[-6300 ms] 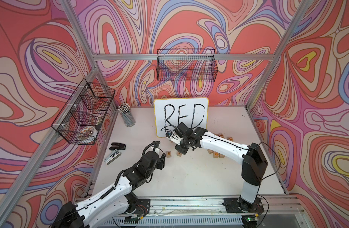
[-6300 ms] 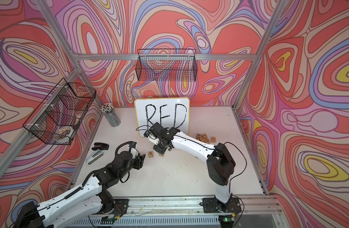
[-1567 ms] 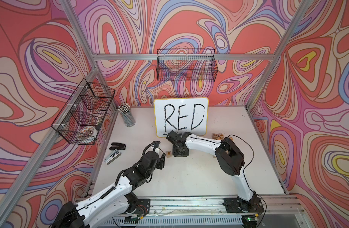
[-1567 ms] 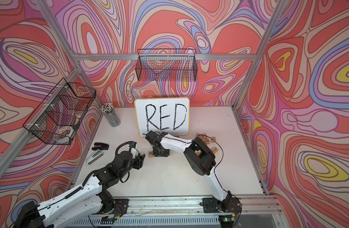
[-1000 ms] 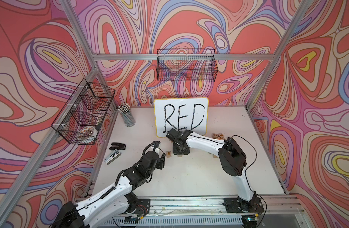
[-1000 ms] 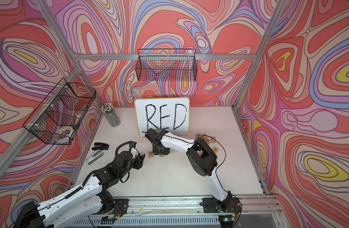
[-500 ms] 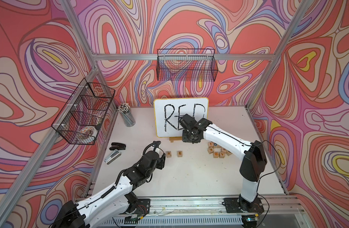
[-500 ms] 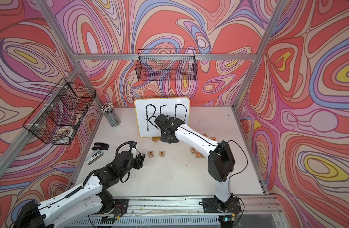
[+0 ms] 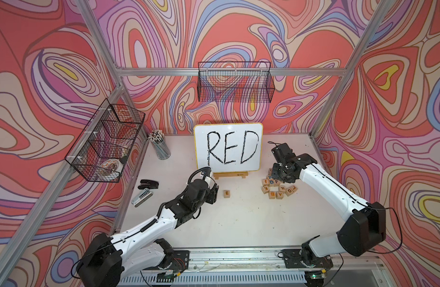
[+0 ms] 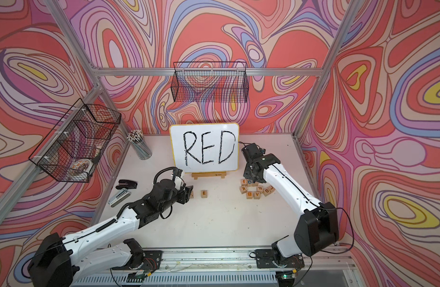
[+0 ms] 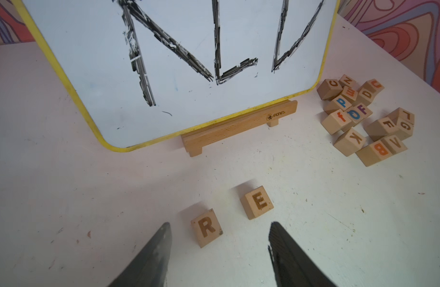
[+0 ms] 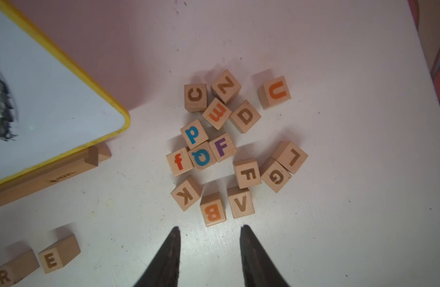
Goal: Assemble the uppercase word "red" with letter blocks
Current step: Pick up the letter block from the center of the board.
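Observation:
The R block [image 11: 206, 227] and the E block [image 11: 257, 202] lie side by side on the white table in front of the board. My left gripper [image 11: 220, 223] stands open just short of the R block, touching nothing. The D block [image 12: 245, 116] sits at the far side of a loose pile of letter blocks [image 12: 221, 149], next to an orange m cube. My right gripper [image 12: 210, 226] hovers open above the near edge of that pile, empty. In a top view the E block [image 9: 226, 193] shows clearly, while the left gripper [image 9: 214, 193] covers the R block.
The yellow-rimmed whiteboard [image 9: 228, 147] reading RED stands on a wooden stand behind the blocks. A pencil cup [image 9: 161, 146], a black stapler [image 9: 148, 184] and a silver stapler [image 9: 141, 196] sit at the left. Wire baskets hang on the left and back walls.
My right arm has left the E block beside the R block and swung right, over the pile of blocks. Its jaws have narrowed slightly. The left arm has moved slightly toward the R block.

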